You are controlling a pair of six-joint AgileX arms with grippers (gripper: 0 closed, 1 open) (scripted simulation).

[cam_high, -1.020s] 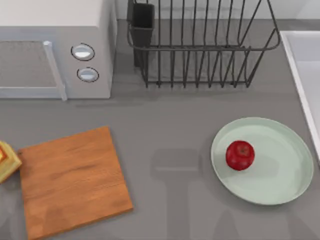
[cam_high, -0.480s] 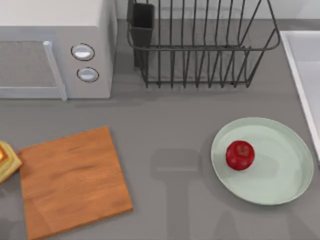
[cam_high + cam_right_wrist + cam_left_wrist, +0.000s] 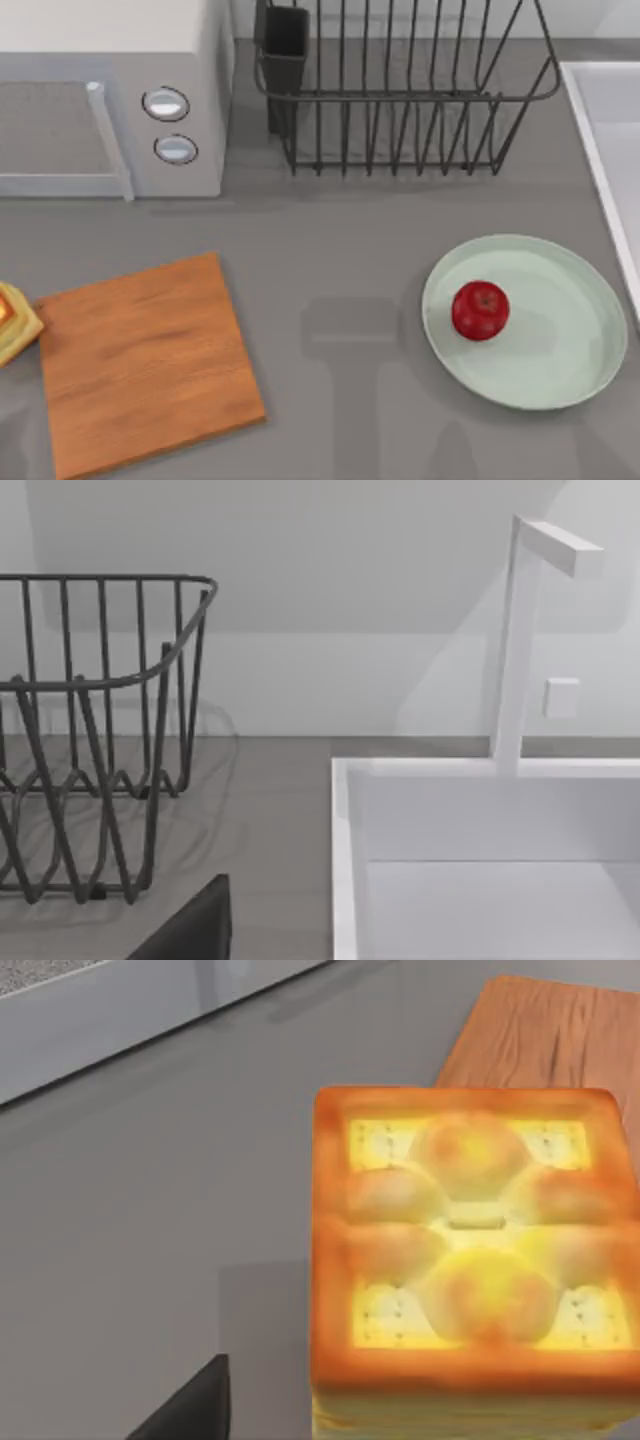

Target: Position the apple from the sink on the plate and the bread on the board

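Apple (image 3: 480,310) sits on plate (image 3: 560,370); bread (image 3: 14,320) touches board (image 3: 140,365) left edge, on table; jaw state of both grippers: cannot tell.

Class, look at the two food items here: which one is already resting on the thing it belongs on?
The apple: it sits on the green plate. The bread lies on the grey table beside the wooden board's left edge, not yet on it.

- The apple (image 3: 480,310) is glossy red.
- The plate (image 3: 560,370) is pale mint green.
- The board (image 3: 145,365) is orange-brown with darker grain.
- The bread (image 3: 470,1260) has a golden-orange top and pale yellow sides.
- The sink (image 3: 480,870) is white.
- The dish rack (image 3: 400,90) is dark grey wire.
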